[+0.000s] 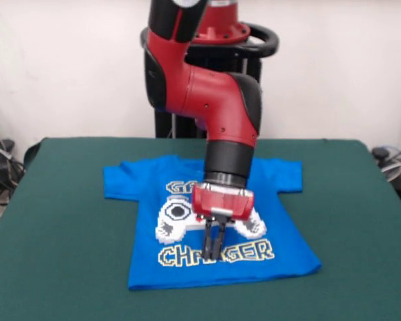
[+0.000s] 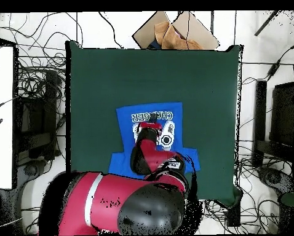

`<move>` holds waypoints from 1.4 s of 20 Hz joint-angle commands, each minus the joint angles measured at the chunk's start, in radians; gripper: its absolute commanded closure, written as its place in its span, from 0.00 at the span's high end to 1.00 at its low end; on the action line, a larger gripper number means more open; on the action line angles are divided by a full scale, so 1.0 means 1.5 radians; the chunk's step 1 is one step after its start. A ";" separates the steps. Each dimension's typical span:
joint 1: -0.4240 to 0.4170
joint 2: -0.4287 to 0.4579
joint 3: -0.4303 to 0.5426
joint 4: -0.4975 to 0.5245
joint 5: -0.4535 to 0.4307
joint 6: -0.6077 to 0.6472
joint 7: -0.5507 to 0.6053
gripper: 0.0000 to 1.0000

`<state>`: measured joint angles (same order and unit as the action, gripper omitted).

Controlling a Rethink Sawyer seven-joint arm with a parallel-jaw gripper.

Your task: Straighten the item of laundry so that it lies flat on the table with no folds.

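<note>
Blue T-shirt (image 1: 187, 267) on table (image 1: 67, 221), "CHANGER" readable; gripper (image 1: 214, 249) nearly closed, empty

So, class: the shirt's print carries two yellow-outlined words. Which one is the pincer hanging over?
The lower word, "CHANGER", nearest the hem of the blue T-shirt. The pincer tips sit over its middle letters; the upper word lies mostly hidden behind the arm.

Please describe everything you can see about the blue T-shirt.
The blue T-shirt is small and short-sleeved, of soft-looking cloth, with a white-grey game controller print and yellow-outlined words. It lies print side up, spread nearly flat near the middle of the green table. The gripper points down over the print, its fingers close together.
</note>
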<state>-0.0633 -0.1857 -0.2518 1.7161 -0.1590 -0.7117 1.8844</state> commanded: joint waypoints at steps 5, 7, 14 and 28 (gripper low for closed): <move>-0.011 -0.082 0.120 -0.088 0.098 0.514 0.043 0.00; -0.021 -0.126 0.131 -0.080 0.105 0.648 0.034 0.00; -0.022 -0.218 0.123 -0.073 0.092 0.781 0.030 0.00; -0.066 -0.296 0.169 0.052 0.067 0.692 0.060 0.00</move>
<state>-0.1258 -0.5767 -0.1143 1.6847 -0.0680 0.3387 1.8844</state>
